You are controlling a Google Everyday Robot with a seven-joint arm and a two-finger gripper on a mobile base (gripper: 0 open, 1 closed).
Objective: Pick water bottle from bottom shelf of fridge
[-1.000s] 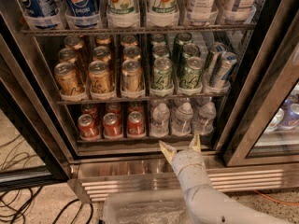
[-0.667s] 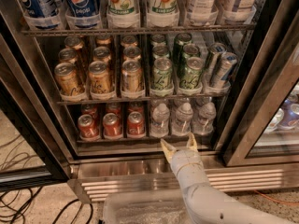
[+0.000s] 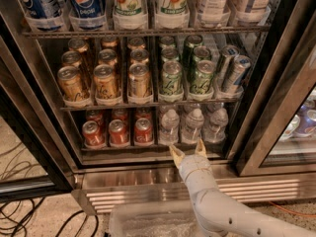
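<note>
Here the fridge stands open, its slatted steel base nearest the camera. The hand is at the front lip of the bottom shelf, reaching in from the near right on a pale arm. Its two fingers are spread apart with nothing between them. On the right half of that shelf three clear bottles stand upright side by side. The middle water bottle, white cap on, is just beyond the gap of the fingers, with the other two close on either side. Red cans fill the left half of the same shelf. On the rack above, gold cans stand to the left and green cans to the right. Large labelled cans line the top rack. A clear plastic bin lies near the base, just left of the arm, and black cables trail on the floor at the near left
</note>
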